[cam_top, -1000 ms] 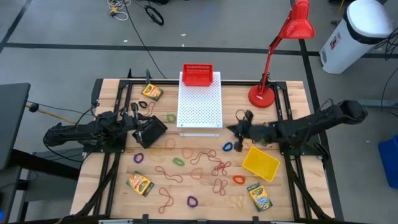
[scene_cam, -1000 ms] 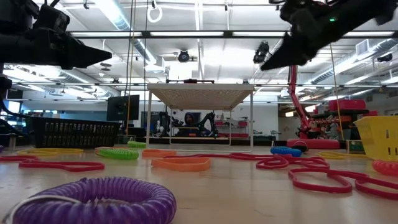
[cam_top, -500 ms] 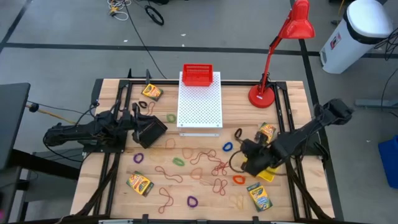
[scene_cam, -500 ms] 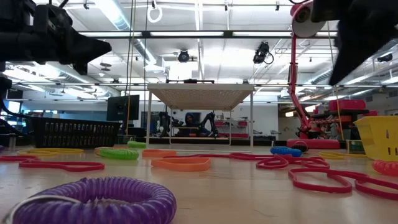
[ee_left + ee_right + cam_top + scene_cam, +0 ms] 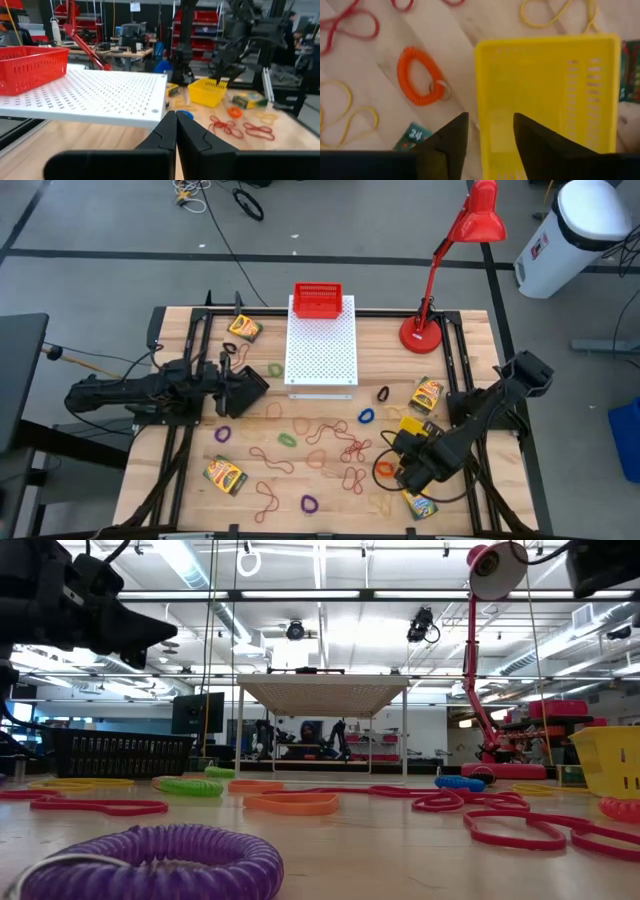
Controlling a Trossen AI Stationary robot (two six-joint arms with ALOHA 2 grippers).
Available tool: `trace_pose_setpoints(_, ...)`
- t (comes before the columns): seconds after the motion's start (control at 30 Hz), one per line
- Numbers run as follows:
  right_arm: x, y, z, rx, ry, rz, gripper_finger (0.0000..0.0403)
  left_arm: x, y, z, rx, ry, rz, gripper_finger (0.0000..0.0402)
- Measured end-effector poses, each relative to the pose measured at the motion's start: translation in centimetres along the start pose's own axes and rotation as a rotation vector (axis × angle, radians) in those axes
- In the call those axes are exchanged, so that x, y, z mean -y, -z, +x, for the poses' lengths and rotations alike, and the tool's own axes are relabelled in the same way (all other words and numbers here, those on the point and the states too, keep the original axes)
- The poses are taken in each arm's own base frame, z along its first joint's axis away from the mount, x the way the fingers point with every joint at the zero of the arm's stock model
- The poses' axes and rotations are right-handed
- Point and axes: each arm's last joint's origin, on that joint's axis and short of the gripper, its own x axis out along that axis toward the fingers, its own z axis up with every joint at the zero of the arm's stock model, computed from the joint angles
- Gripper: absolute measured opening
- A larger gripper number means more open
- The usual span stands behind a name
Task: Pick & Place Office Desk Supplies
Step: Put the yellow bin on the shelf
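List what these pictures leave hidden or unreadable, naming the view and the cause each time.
- Yellow basket: high view, mostly covered by the right arm.
- Crayon box: high view, partly under the right gripper.
- Crayon box print: too small in the high view.
- Red basket contents: too small from above; wall blocks the left wrist view.

Both arms are matte black, built of chunky jointed links with thin black cables looping beside them. The left gripper (image 5: 176, 131) ends in two smooth, dark, wedge-shaped fingers (image 5: 162, 135). The right gripper (image 5: 490, 132) has matching black tapered fingers (image 5: 452, 135) with rounded edges.
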Motion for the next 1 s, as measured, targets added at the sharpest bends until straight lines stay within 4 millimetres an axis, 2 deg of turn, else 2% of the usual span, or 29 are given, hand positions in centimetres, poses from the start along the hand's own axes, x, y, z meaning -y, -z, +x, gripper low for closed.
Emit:
trace_pose_setpoints(0.2,-0.1,0.4,0.0,-0.001,0.0,0.009,0.0182,0.0,0.2,0.2,-0.029,-0.006,0.008,0.0011)
trace_pose_setpoints(0.4,-0.8,0.6,1.7,-0.038,0.067,-0.011,0.0161,0.0,0.1,0.2,-0.018,-0.008,-0.036,0.0034)
trace_pose_setpoints(0.53,-1.1,0.7,2.8,-0.058,0.112,-0.039,0.0122,0.0,0.1,0.2,-0.016,-0.009,-0.037,0.0034)
trace_pose_setpoints(0.7,-1.0,0.5,3.0,-0.085,0.129,-0.045,0.0039,0.0,0.1,0.2,-0.016,-0.009,-0.065,0.0031)
trace_pose_setpoints(0.77,-0.9,0.3,2.7,-0.092,0.139,-0.058,0.0014,0.0,0.1,0.2,-0.016,-0.009,-0.075,0.003)
trace_pose_setpoints(0.87,-1.3,-0.1,1.3,-0.072,0.143,-0.082,0.0018,0.0,0.1,0.2,-0.016,-0.009,-0.079,0.003)
trace_pose_setpoints(1.0,-2.0,-1.1,-1.6,-0.016,0.136,-0.131,0.0012,0.0,0.1,0.2,-0.016,-0.009,-0.078,0.003)
